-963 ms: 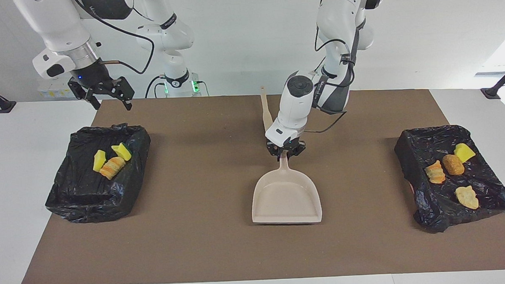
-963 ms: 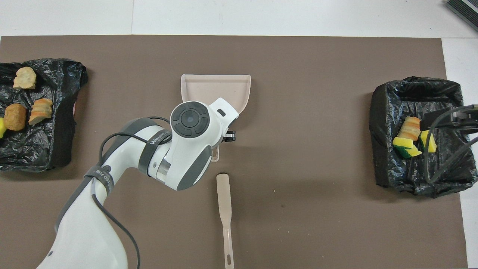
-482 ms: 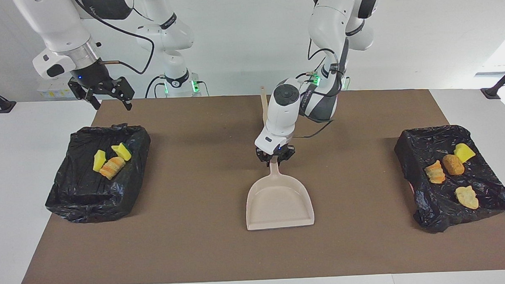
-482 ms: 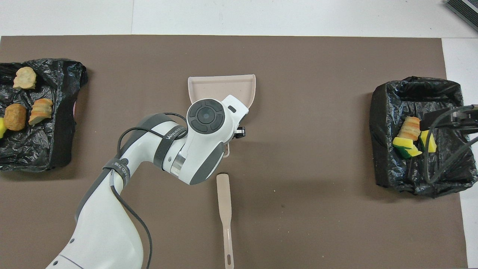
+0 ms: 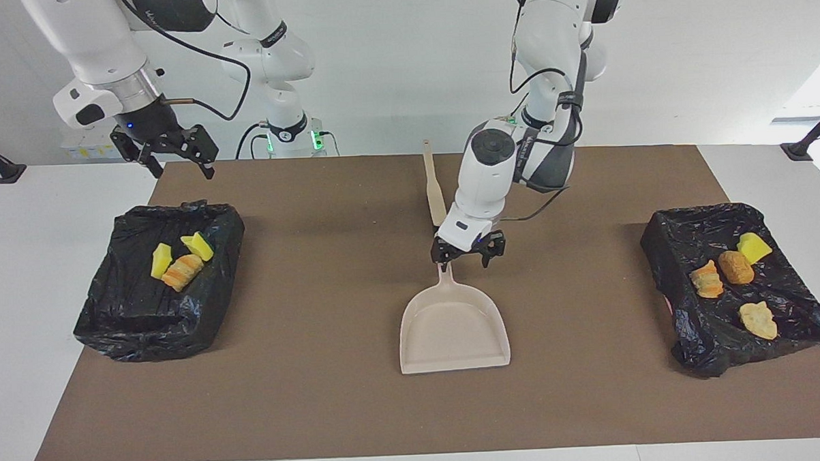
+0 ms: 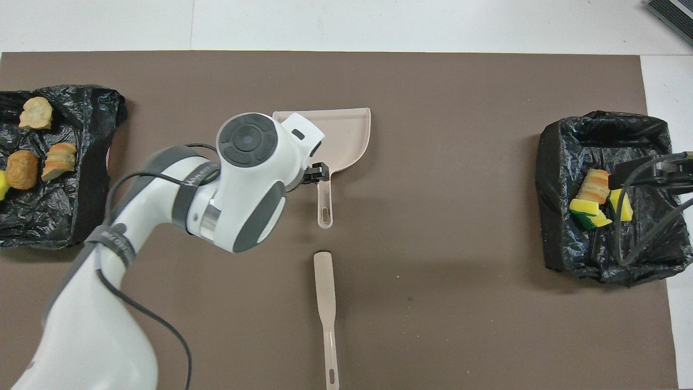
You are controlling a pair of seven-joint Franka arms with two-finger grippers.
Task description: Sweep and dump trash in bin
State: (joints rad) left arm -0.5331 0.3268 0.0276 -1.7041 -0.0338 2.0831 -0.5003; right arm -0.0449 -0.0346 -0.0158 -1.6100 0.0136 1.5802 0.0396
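Here the left gripper [image 5: 463, 254] hangs with fingers spread and empty just above the dustpan [image 5: 453, 331] handle on the surface, the right gripper [image 5: 173, 155] waits with fingers apart and empty over a bag-lined bin [image 5: 155, 314], and the trash [image 5: 178, 260] lies in both bins.

The clearest lettering is on two grey bands [image 6: 196, 177] round the left arm, just up the arm from the tool. Their white print is too small and too curved to read. Nothing else carries readable words, numbers or signs.
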